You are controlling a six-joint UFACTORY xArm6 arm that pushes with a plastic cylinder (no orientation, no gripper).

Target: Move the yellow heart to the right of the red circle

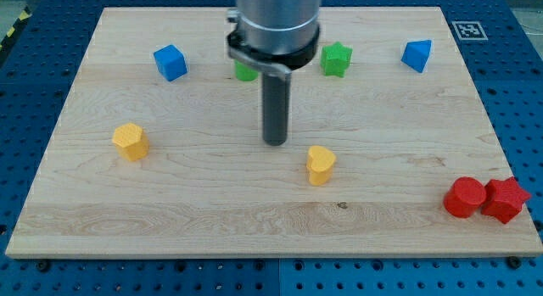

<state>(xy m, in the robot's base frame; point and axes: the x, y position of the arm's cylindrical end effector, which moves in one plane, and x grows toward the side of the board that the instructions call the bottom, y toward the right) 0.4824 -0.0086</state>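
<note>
The yellow heart (320, 164) lies a little right of the board's middle. The red circle (465, 198) sits near the board's lower right corner, touching a red star (506, 199) on its right. My tip (275, 142) stands on the board just up and to the left of the yellow heart, a short gap apart from it. The arm's grey body hangs above it at the view's top.
A yellow hexagon (131, 142) lies at the left. A blue cube (170, 62) is at the upper left, a blue block (417, 55) at the upper right. A green star (336, 59) and a green block (245, 71), partly hidden by the arm, are near the top. The wooden board (85, 220) ends close to the red blocks.
</note>
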